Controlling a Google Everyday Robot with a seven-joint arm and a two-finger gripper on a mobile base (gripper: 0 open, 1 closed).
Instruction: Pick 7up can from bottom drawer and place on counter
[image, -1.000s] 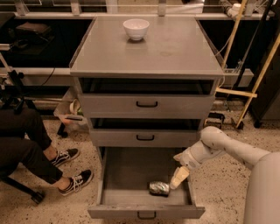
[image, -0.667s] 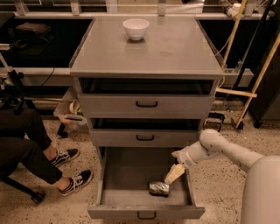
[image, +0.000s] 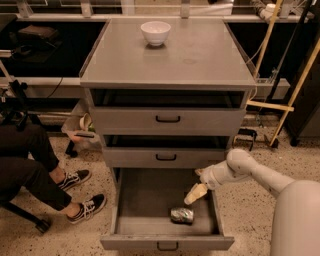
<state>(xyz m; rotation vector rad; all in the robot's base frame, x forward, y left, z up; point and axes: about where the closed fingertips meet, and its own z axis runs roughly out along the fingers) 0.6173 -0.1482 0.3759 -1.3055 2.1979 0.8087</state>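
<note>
The 7up can lies on its side on the floor of the open bottom drawer, near the front right. My gripper hangs inside the drawer, just above and to the right of the can, apart from it. The counter is the grey top of the cabinet, with a white bowl at its back.
The two upper drawers stand slightly open above the bottom one. A seated person's legs and black sneakers are on the floor to the left. Wooden sticks lean at the right.
My gripper has moved down and a little to the left inside the drawer, away from the can. The can has not moved.
</note>
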